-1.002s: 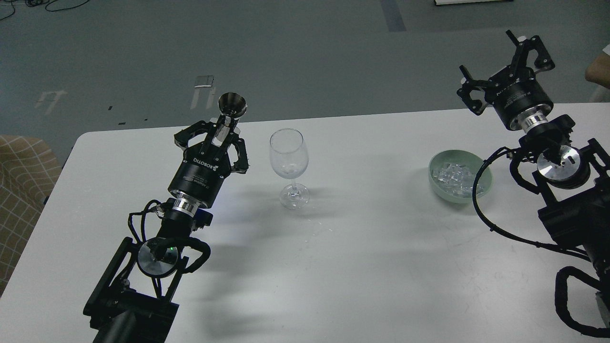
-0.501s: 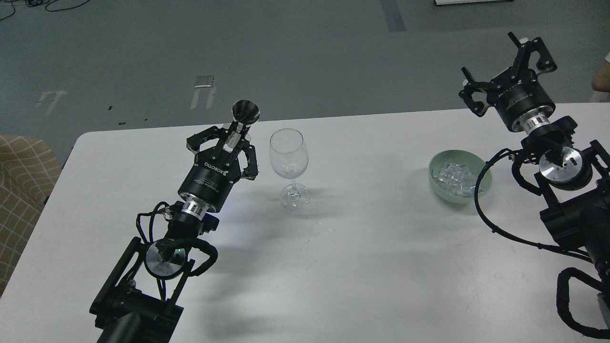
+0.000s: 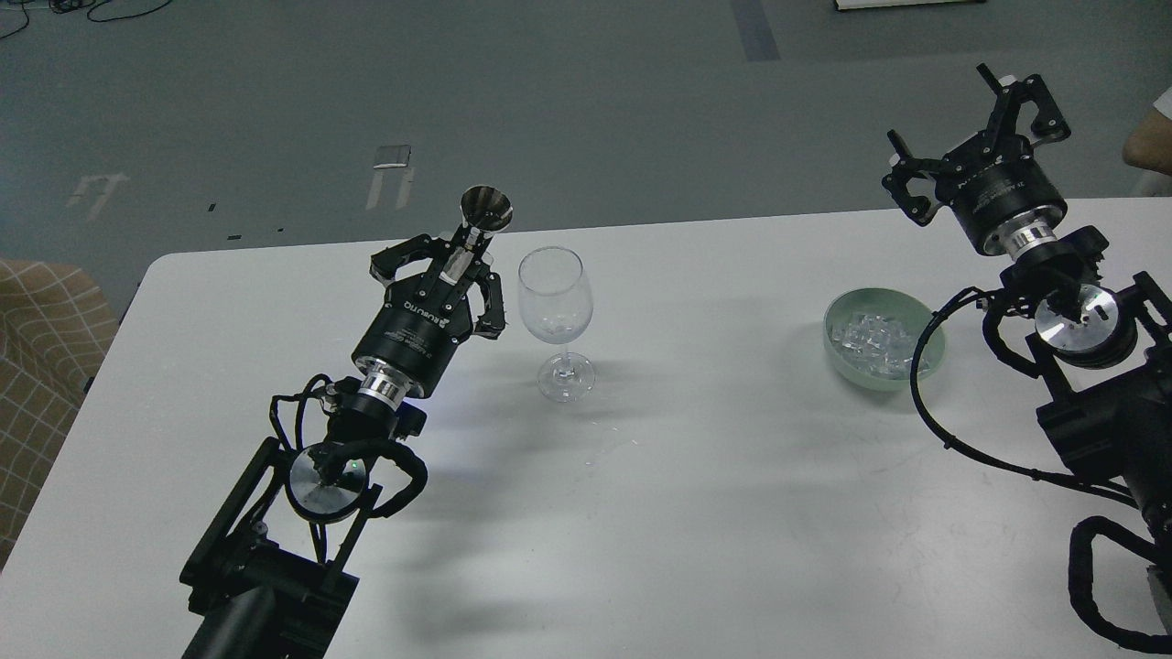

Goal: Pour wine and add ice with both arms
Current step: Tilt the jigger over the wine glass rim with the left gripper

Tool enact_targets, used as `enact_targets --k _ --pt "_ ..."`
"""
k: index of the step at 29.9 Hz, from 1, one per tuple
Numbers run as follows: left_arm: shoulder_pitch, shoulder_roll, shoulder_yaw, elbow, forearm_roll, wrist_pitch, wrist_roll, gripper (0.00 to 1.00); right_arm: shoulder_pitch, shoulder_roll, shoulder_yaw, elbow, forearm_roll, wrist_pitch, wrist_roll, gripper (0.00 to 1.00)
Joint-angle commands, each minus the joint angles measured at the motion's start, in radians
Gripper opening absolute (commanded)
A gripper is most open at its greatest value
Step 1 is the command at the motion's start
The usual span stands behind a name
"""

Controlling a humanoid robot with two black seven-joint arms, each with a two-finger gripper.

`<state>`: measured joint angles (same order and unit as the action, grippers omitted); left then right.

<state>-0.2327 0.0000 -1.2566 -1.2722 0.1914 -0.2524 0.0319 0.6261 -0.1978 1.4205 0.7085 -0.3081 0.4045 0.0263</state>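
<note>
A clear wine glass stands upright on the white table, with something small and glassy low in its bowl. My left gripper is shut on the stem of a small metal cone-shaped cup, held just left of the glass rim with its mouth tilted up and away. The ice lies as several clear cubes in a pale green bowl at the right. My right gripper is open and empty, raised beyond the table's far edge, behind and right of the bowl.
A tan checked seat stands off the table's left edge. A person's arm shows at the far right edge. My right arm's cable loops beside the bowl.
My left gripper has carried the metal cup slightly to the right, a little closer to the rim of the glass. The right arm has barely moved.
</note>
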Motion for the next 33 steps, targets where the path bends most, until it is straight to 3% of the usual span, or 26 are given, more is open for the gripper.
enact_targets --k 1,25,33 --pt "-0.007 0.001 0.000 -0.001 0.069 0.004 -0.001 0.00 -0.006 -0.002 0.014 -0.001 0.003 0.004 -0.002 1.00" --pt "-0.027 0.055 0.037 -0.038 0.227 0.007 0.026 0.00 0.004 -0.002 0.021 0.002 0.003 0.008 -0.003 1.00" --pt "-0.042 0.087 0.060 -0.033 0.270 0.044 0.031 0.00 0.001 -0.002 0.021 0.002 0.003 0.011 -0.003 1.00"
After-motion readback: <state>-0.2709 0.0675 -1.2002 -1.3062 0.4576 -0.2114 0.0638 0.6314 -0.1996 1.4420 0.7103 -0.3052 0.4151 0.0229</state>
